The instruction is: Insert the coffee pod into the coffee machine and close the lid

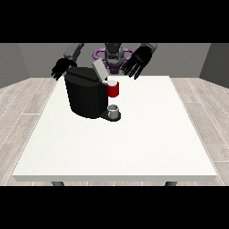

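White table [134,147] broad before the coffee machine [87,96].

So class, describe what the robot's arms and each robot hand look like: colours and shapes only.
Both arms are light grey, with rounded segments. The robot hand at the view's right is black, with slim fingers and a thumb; the robot hand at the view's left matches it. No cables or markings show.

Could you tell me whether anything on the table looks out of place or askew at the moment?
Nothing stands out. The coffee machine stands upright on the white table, its lid tilted up and open, a small cup on its base. Both hands hover apart from it, fingers spread.
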Available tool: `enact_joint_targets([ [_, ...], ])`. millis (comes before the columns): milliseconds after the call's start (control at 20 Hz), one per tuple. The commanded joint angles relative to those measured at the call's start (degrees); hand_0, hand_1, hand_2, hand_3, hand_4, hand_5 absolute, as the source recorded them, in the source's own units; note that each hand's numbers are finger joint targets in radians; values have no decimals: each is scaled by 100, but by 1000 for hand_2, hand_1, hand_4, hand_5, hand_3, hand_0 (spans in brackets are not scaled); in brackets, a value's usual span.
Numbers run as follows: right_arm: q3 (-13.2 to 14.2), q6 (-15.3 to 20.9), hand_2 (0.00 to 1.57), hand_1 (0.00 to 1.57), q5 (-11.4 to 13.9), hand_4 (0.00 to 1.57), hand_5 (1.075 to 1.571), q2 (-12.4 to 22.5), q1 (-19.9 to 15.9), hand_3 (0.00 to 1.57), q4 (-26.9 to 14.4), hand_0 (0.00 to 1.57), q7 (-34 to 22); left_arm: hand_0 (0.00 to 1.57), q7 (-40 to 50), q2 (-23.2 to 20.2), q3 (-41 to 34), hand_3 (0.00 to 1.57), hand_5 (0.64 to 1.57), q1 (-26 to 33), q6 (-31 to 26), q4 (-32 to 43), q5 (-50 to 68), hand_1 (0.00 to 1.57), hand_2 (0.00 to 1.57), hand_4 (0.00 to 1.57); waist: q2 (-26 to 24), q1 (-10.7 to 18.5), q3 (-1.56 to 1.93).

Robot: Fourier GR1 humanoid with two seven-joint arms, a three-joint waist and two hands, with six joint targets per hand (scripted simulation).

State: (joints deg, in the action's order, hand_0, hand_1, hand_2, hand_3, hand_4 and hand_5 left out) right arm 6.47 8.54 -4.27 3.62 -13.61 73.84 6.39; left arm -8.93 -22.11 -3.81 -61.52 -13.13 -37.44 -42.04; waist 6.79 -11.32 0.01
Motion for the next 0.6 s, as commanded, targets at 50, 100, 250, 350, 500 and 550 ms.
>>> enact_joint_targets([
  [50,-75,127,0,0,93,434,1571,-175,385,0,-55,0,208,0,57,421,-564,0,1571,310,90,-79,661,0,0,0,-421,252,-3],
  [100,-182,235,0,0,164,430,1571,-266,413,0,85,0,68,0,124,484,-813,0,1571,410,162,4,886,0,0,0,-569,268,-8],
  [250,45,119,0,0,-9,370,1571,-104,727,0,-1,0,30,0,-321,888,-1178,0,1571,974,39,-91,1515,0,0,249,-1020,589,-10],
  [350,-66,78,0,0,-33,445,1571,-223,743,0,197,0,109,0,-393,905,-1550,0,1571,1162,0,-30,1898,0,0,237,-1167,658,-12],
  [500,185,-68,0,0,32,433,1571,271,968,0,-3,0,171,0,-396,1195,-1541,0,1571,1569,-323,-157,2143,0,0,0,-1674,1103,-3],
  [550,-151,68,0,0,201,357,1571,32,876,0,180,0,-133,0,-322,1595,-1392,0,1571,1743,112,-202,2008,0,0,0,-1771,1022,-4],
])
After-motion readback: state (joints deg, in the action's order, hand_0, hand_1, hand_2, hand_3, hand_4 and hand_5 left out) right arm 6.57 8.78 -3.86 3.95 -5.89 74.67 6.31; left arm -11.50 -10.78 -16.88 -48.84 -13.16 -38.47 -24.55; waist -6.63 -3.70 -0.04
